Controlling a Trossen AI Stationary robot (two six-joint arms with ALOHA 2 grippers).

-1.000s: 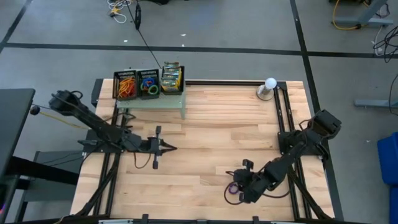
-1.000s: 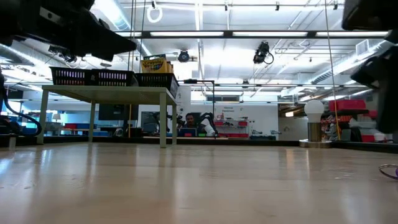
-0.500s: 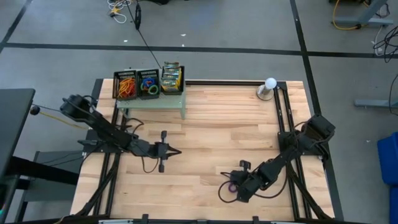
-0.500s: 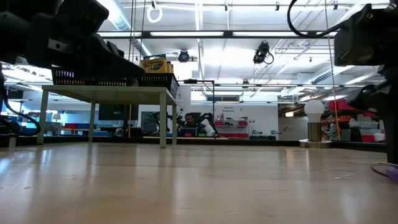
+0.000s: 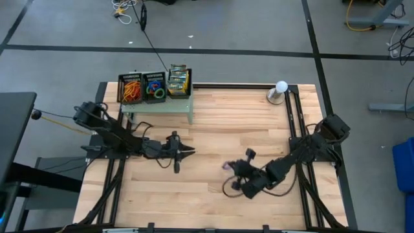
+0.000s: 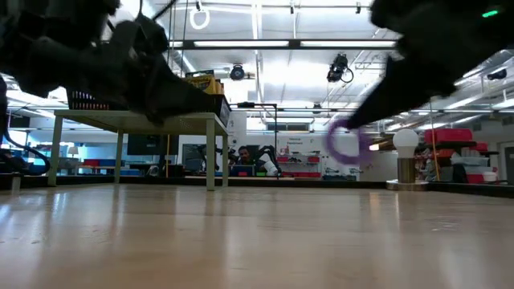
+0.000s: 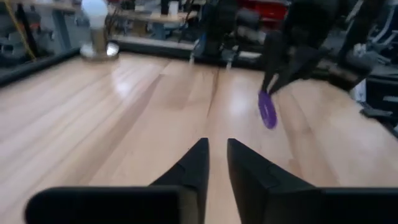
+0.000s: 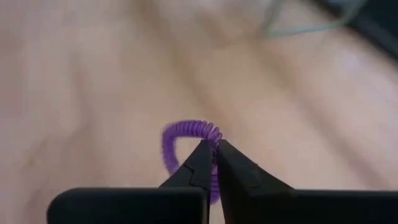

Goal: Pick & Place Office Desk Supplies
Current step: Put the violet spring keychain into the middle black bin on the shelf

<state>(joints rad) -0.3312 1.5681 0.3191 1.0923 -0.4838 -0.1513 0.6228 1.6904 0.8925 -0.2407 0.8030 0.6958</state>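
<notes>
**Desk editor:** What is the right pincer (image 5: 228, 166) doing?

**Photographer:** Its fingers are pinched together on a purple coiled band (image 8: 186, 144) — the wrist view shows the tips (image 8: 208, 155) clamping the loop. From table height the band (image 6: 347, 143) hangs clear above the desk (image 5: 259, 123), well off the wood. Taking the pale green stand (image 5: 158, 103) as the landmark, the band sits well away from it, out over the middle of the desk toward the right arm's side.

**Desk editor:** And the left pincer (image 5: 191, 151)?

**Photographer:** Nearer the stand, just off its front edge, pointing toward the purple band (image 7: 267, 111). Its two fingers (image 7: 196, 163) stand slightly apart with a narrow gap — nothing between them.

**Desk editor:** The rest of the supplies?

**Photographer:** On top of the stand: two black mesh trays (image 5: 142, 87) side by side, filled with coloured rubber bands (image 5: 155, 87), and yellow-and-green crayon boxes (image 5: 178, 81) beside them. A white globe (image 5: 281, 87) stands at the far corner, well apart from the stand.
</notes>
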